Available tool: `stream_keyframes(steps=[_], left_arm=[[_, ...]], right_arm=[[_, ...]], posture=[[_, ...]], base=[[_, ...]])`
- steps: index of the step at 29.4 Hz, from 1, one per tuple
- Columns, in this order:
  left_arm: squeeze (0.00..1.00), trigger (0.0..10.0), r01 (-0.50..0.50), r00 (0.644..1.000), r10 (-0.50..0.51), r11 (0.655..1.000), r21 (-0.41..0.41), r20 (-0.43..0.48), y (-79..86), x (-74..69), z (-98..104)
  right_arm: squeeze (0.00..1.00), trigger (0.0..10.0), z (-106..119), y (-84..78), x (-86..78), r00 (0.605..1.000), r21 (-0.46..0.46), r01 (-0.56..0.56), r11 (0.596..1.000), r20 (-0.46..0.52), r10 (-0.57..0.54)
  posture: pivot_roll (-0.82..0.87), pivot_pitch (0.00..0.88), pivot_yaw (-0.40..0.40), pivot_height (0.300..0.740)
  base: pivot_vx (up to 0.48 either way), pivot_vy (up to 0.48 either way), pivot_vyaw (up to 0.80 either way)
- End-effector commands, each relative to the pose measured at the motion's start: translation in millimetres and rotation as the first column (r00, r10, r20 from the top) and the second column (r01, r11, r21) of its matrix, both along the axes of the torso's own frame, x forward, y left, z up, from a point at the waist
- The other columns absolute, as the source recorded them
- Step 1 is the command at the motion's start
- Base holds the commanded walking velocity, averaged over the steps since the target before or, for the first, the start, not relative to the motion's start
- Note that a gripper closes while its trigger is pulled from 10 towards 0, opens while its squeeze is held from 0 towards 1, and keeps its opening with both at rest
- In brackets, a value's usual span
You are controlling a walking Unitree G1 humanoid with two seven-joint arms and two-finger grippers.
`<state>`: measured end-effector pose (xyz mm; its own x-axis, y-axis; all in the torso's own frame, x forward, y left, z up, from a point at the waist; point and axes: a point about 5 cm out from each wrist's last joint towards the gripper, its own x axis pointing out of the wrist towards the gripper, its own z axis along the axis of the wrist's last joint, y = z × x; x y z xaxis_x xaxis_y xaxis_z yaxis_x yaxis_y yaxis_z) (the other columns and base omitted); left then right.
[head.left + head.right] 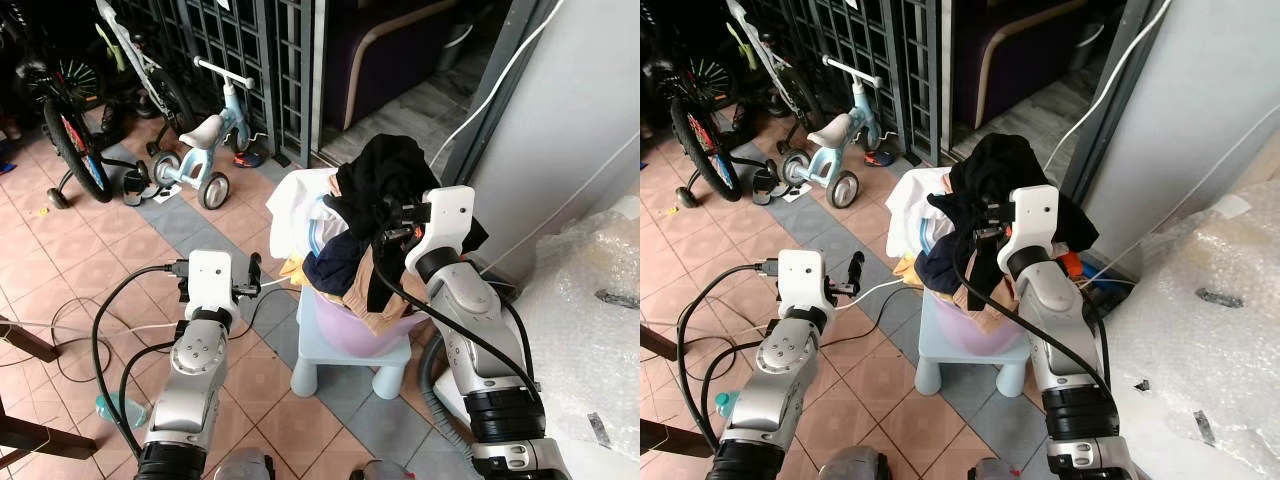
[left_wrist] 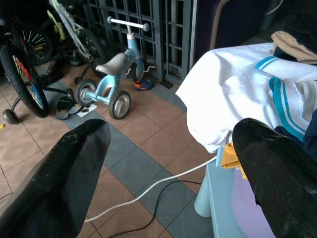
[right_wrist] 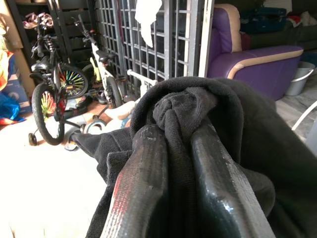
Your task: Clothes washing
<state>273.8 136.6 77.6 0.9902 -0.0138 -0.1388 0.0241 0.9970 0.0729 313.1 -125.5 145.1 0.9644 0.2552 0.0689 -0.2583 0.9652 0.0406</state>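
A lilac laundry basket (image 1: 345, 325) heaped with clothes stands on a pale blue stool (image 1: 325, 360). A white garment (image 1: 300, 205) with blue trim hangs over the basket's left side. My right gripper (image 1: 392, 215) is shut on a black garment (image 1: 385, 170), holding it up above the heap; in the right wrist view the cloth (image 3: 185, 111) is bunched between the two fingers (image 3: 141, 173). My left gripper (image 1: 252, 275) is open, just left of the basket near the white garment (image 2: 237, 94), with nothing between its fingers (image 2: 69, 168).
A small blue tricycle (image 1: 205, 140) and bicycles (image 1: 70, 130) stand at the back left by a metal grille. Cables (image 1: 60, 330) trail over the tiled floor. A bubble-wrapped bulk (image 1: 590, 320) and a grey wall close off the right side.
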Motion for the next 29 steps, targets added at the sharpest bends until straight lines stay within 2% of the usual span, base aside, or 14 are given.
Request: stream_keyframes(steps=[1,5,12,21,29], left_arm=[[0.00,10.0,0.006,1.000,-0.006,1.000,-0.001,-0.006,-0.6,0.3,0.2],[0.00,10.0,0.007,1.000,-0.007,1.000,0.001,-0.010,-0.8,0.6,0.0],[0.00,10.0,0.018,1.000,-0.017,1.000,-0.016,0.009,-1.4,0.8,2.6],[0.00,10.0,0.032,0.999,-0.032,0.999,-0.025,0.020,-3.0,1.5,3.9],[0.00,10.0,0.077,0.997,-0.076,0.996,-0.037,0.022,-7.4,3.5,4.7]], right_arm=[[0.00,10.0,4.5,0.1,1.2,1.000,0.001,0.005,1.000,0.023,-0.005],[0.00,10.0,4.6,0.7,1.4,1.000,0.001,0.005,1.000,0.023,-0.005],[0.00,10.0,4.3,0.5,2.5,1.000,-0.001,0.014,1.000,0.016,-0.014],[0.00,10.0,6.4,-1.0,6.0,0.999,-0.012,0.039,0.999,0.024,-0.038],[0.00,10.0,7.2,-11.0,7.1,0.995,-0.013,0.098,0.995,0.031,-0.098]], posture=[[-0.05,0.000,0.002,0.740],[-0.05,0.000,0.002,0.740],[-0.05,0.000,0.003,0.740],[-0.05,0.000,0.002,0.740],[-0.07,0.000,0.022,0.740]], base=[[-0.247,0.000,0.00],[-0.244,0.000,0.00],[0.000,0.000,0.00],[0.000,0.000,-0.79],[0.000,-0.061,-0.79]])
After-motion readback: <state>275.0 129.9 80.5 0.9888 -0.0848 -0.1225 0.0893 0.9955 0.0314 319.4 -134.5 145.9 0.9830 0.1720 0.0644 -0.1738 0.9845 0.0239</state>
